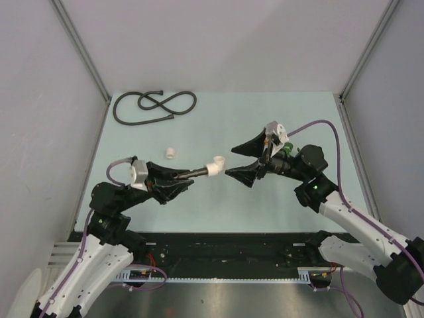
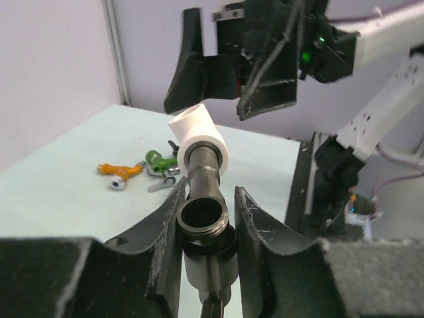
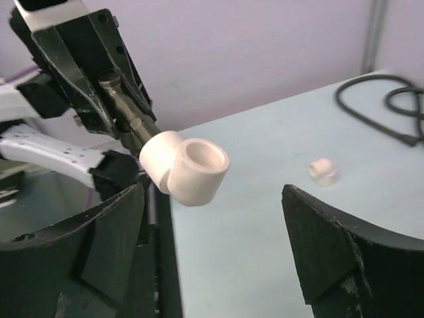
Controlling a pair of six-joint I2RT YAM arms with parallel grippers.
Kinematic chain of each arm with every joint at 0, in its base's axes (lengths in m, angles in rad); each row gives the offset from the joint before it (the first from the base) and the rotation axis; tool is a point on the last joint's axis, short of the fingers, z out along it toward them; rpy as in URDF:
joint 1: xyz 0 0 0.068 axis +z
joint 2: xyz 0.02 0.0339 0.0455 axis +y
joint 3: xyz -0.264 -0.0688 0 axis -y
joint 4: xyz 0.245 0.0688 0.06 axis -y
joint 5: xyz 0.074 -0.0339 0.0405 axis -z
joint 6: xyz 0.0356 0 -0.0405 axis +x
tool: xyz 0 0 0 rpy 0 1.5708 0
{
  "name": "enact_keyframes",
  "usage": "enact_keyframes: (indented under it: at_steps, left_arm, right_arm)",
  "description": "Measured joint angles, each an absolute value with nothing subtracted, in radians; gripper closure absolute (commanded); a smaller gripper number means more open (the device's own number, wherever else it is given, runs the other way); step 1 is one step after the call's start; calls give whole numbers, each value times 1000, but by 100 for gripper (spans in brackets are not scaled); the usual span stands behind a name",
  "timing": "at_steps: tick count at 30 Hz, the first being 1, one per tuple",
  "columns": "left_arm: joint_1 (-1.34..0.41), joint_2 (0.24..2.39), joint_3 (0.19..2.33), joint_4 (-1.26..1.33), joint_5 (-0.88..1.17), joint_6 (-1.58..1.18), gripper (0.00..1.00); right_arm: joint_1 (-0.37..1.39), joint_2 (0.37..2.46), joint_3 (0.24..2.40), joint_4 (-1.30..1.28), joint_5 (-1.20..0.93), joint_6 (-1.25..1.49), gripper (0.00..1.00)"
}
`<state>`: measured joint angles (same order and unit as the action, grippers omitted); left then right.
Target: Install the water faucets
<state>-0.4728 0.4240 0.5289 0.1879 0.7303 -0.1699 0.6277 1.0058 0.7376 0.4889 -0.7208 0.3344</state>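
Left gripper (image 1: 187,180) jaws narrow, clamped on the dark water faucet (image 2: 204,172), held level above the table (image 1: 278,212) with a white elbow fitting (image 1: 216,165) on its far end. Right gripper (image 3: 212,199) jaws wide apart, flanking that elbow, gripping nothing

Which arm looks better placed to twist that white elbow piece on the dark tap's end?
Right, I'd guess. The right jaws stand wide open just in front of the white elbow, while the left jaws are shut on the faucet, busy holding it.
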Motion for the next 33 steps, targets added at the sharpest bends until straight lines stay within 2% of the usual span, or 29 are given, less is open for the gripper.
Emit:
enact_keyframes:
  at_steps: [5, 11, 17, 23, 28, 31, 32, 33]
  left_arm:
    - [-473, 491, 527, 227, 637, -449, 100]
    - [-472, 599, 527, 224, 578, -718, 100]
    - [-472, 684, 520, 247, 583, -918, 100]
    - [-470, 715, 502, 315, 611, -1049, 100]
    - [-469, 742, 492, 408, 653, -1136, 100]
    - [-469, 749, 487, 431, 677, -1163, 100]
    - [-469, 748, 487, 433, 686, -1164, 100]
    - [-469, 746, 487, 434, 690, -1167, 100]
  right_arm:
    - [676, 913, 739, 353, -586, 76, 7]
    - [826, 903, 725, 276, -449, -220, 5]
    - [894, 955, 718, 245, -381, -405, 8]
    - [909, 988, 717, 235, -314, -471, 14]
    - [921, 1019, 717, 235, -270, -494, 29]
    - [922, 1034, 717, 235, -260, -496, 47]
    - [921, 1035, 717, 236, -259, -492, 57]
    - [920, 1034, 717, 235, -267, -490, 63]
